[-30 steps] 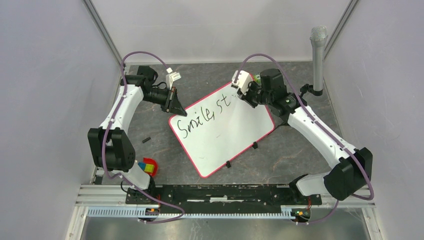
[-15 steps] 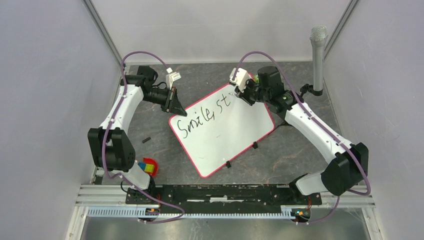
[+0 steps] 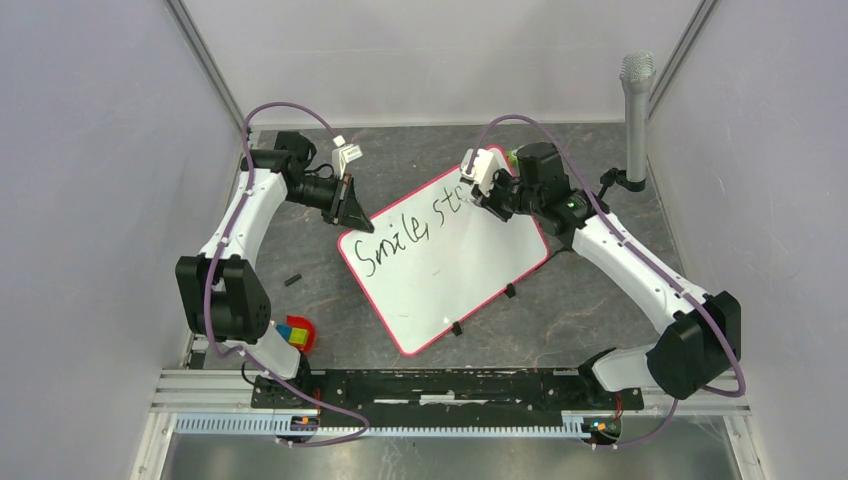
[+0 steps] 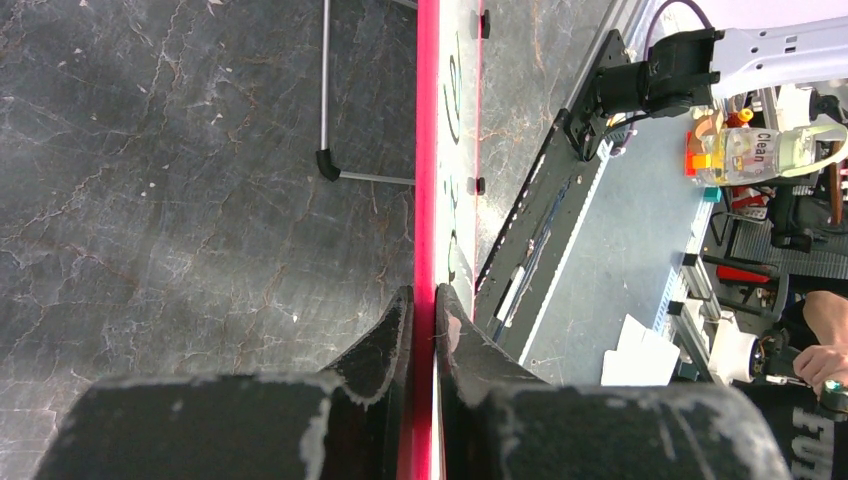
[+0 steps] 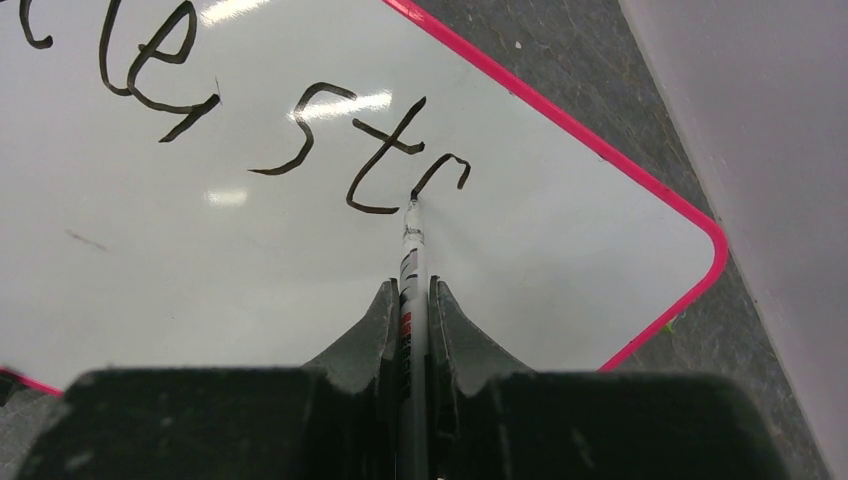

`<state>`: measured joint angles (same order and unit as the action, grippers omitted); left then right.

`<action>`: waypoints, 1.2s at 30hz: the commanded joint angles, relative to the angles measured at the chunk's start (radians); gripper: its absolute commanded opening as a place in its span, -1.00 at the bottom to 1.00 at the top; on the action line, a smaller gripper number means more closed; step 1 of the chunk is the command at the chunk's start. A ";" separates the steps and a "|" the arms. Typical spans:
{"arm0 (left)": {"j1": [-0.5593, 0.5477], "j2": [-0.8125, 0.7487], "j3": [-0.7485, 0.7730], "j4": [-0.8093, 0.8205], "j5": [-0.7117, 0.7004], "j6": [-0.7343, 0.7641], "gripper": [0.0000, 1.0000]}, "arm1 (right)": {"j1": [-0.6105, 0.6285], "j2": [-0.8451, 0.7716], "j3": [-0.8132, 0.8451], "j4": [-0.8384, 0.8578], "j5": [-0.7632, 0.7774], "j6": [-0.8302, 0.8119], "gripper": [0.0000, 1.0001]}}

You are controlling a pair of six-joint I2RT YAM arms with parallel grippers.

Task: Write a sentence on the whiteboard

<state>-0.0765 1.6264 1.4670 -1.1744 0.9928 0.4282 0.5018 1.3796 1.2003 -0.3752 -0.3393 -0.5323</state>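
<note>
Pink-framed whiteboard (image 3: 450, 285) lies skewed on the counter (image 3: 610, 300), left pincer (image 4: 423, 297) clamped on its far-left edge. Right pincer (image 5: 412, 292) pinches the marker (image 5: 411, 250), tip touching the end of the sentence (image 3: 412, 228), just past "Smile, st"; blank board runs right of the tip along the writing line

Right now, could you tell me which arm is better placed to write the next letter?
Right. The right tool is shut on the marker, tip touching the board at the half-drawn letter after "st". The left tool is clamped on the board's pink edge, holding it.
</note>
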 commanded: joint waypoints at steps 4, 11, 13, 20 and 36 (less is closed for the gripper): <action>-0.022 0.000 0.024 -0.024 -0.028 0.063 -0.95 | -0.011 0.003 0.010 -0.005 0.078 -0.031 -1.00; -0.022 0.005 0.028 -0.024 -0.028 0.064 -0.96 | -0.014 0.035 0.066 0.030 0.094 -0.006 -1.00; -0.022 0.003 0.027 -0.024 -0.031 0.065 -0.95 | -0.014 0.041 0.074 0.034 0.080 0.000 -1.00; -0.022 0.005 0.027 -0.024 -0.029 0.067 -0.95 | -0.014 0.023 0.049 0.012 0.050 0.000 -1.00; -0.022 -0.003 0.021 -0.025 -0.027 0.066 -0.96 | -0.017 -0.015 0.055 -0.018 0.092 -0.038 -1.00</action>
<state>-0.0772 1.6268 1.4670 -1.1774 0.9932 0.4282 0.4923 1.3769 1.2091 -0.3855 -0.2752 -0.5678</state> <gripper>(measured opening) 0.140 0.153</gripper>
